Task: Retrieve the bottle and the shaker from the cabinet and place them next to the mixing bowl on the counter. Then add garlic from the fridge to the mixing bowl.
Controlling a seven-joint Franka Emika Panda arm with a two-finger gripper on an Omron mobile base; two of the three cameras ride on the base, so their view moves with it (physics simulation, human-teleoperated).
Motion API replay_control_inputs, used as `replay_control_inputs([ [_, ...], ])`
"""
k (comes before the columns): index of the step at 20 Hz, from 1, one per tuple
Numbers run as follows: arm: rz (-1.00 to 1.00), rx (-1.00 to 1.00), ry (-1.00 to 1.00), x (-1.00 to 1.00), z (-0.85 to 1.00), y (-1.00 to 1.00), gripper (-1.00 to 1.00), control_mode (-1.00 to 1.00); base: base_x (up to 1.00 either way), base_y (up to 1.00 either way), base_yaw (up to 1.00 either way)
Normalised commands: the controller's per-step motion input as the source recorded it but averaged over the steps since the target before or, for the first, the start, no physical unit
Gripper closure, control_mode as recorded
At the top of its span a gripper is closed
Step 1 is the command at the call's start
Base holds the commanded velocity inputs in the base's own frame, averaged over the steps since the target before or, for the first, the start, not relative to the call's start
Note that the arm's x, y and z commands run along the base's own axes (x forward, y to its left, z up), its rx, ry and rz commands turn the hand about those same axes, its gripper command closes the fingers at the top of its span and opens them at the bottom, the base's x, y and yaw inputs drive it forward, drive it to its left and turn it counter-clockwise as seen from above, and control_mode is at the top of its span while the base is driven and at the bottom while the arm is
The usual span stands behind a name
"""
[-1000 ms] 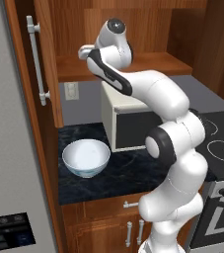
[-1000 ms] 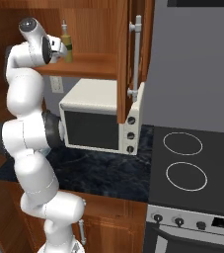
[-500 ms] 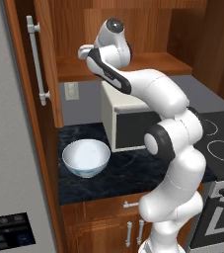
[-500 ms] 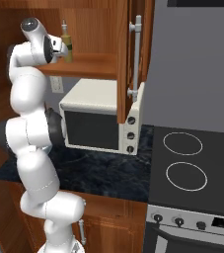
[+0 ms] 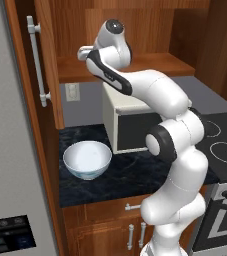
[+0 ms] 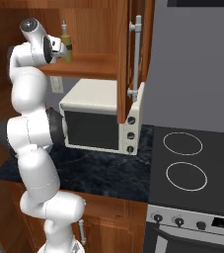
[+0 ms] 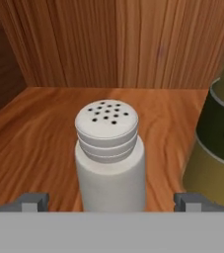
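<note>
**A:** Where is the gripper, and what state is it in?

**B:** The gripper (image 7: 111,201) is up inside the open wall cabinet, just above the wooden shelf (image 7: 44,133). Its two dark fingertips (image 7: 30,201) stand wide apart at either side of the hand view. The jaws are spread and hold nothing.

**A:** And the shaker?

**B:** The shaker (image 7: 110,157) is a white cylinder with a ridged cap dotted with small holes. It stands upright on the shelf, straight ahead of the gripper and centred between the two fingertips. There is a clear gap on each side, so neither finger touches it.

**A:** Where is the bottle?

**B:** The bottle (image 7: 217,148) is olive green with a dark band around it. It stands just to the right of the shaker, close beside the right fingertip, and is partly cut off by the frame edge. In the right base view the bottle (image 6: 65,45) shows upright on the shelf, just beyond the hand.

**A:** What lies below?

**B:** Well below the gripper, the white mixing bowl (image 5: 87,159) sits on the dark counter (image 5: 130,175). A white microwave (image 6: 99,120) stands beside it, beneath the shelf. The cabinet door (image 6: 130,59) hangs open to the right of the hand.
</note>
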Motion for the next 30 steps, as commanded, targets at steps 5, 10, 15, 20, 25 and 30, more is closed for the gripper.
replay_control_inputs([
  [5, 0.0, 0.0, 0.0, 0.17, -0.03, 0.01, -1.0, -1.0, 0.0, 0.0, 0.0],
  [10, 0.0, 0.0, 0.0, 0.09, 0.0, 0.0, -1.0, -1.0, 0.0, 0.0, 0.0],
  [15, 0.0, 0.0, 0.0, 0.0, 0.0, 0.0, -1.0, -1.0, 0.0, 0.0, 0.0],
  [20, 0.0, 0.0, 0.0, 0.0, 0.0, 0.0, 1.0, -1.0, 0.0, 0.0, 0.0],
  [25, 0.0, 0.0, 0.0, 0.0, 0.0, 0.0, 1.0, -1.0, 0.0, 0.0, 0.0],
  [30, 0.0, 0.0, 0.0, -0.14, 0.0, 0.0, 1.0, -1.0, 0.0, 0.0, 0.0],
])
